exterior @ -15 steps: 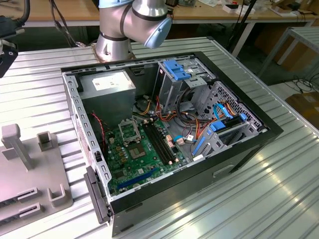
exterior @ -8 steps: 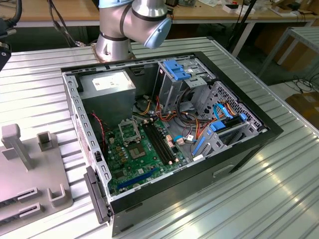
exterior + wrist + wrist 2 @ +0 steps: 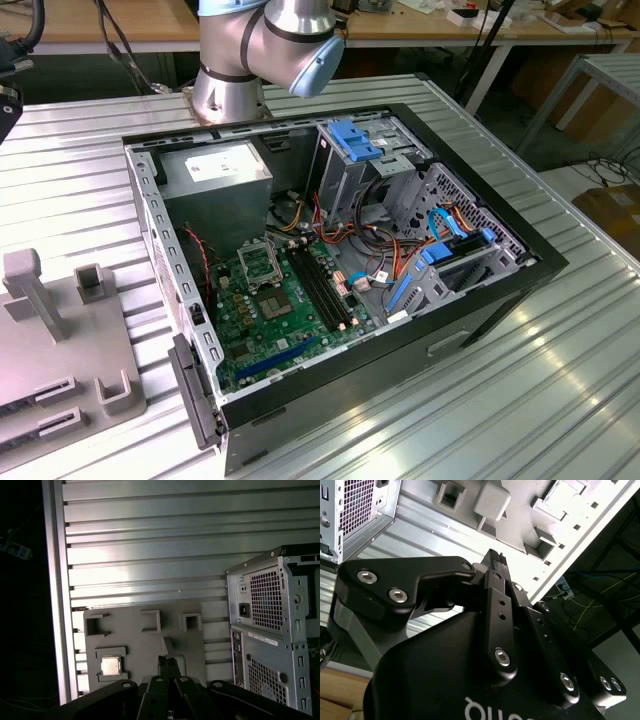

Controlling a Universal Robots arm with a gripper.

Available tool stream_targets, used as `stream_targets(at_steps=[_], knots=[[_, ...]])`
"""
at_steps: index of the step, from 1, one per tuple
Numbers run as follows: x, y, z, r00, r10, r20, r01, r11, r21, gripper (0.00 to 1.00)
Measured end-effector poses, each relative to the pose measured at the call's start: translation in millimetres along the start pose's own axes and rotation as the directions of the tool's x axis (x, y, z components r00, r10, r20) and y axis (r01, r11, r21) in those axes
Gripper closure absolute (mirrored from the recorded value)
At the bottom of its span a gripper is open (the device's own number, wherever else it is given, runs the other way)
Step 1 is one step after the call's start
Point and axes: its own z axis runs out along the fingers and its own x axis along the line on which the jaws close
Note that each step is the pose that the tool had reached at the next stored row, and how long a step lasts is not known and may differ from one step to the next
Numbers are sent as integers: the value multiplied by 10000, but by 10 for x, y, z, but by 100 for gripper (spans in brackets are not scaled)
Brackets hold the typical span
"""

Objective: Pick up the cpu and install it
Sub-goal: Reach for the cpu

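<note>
Exterior view
- Black-and-silver desktop computer case [image 3: 330, 405], side panel off, lying on a ribbed aluminium table [image 3: 560, 380]
- Green motherboard [image 3: 260, 335] inside the case, carrying a square socket frame of dull metal [image 3: 262, 262]
- Grey moulded plastic fixture tray [image 3: 40, 360] on the table at the exterior view's left, just beside the case
- Silver arm base with blue cap [image 3: 235, 80] at the far side of the case

Second wrist view
- Black metal gripper [image 3: 496, 556], fingers pressed together with nothing between them
- Fixture tray [image 3: 520, 515] lies past the tips, with the perforated rear of the case [image 3: 355, 510] next to it

First wrist view
- Gripper [image 3: 167, 660] with fingers together, tips over the tray [image 3: 145, 650]
- Small square cpu with silvery-grey metal top [image 3: 110, 665] seated flat in a square pocket of the tray, near the tips but apart from them
- Rear of the case [image 3: 270, 630] stands beside the tray on the table [image 3: 150, 540]
</note>
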Motion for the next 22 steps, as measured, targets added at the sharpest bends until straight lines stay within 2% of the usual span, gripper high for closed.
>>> stream_targets(at_steps=[19,21,22], knots=[[-207,16,-5,10000,0,27,0,10000,-3,89],[-207,18,-38,10000,1,24,-1,10000,0,89],[-208,20,-88,10000,0,27,0,10000,-2,89]])
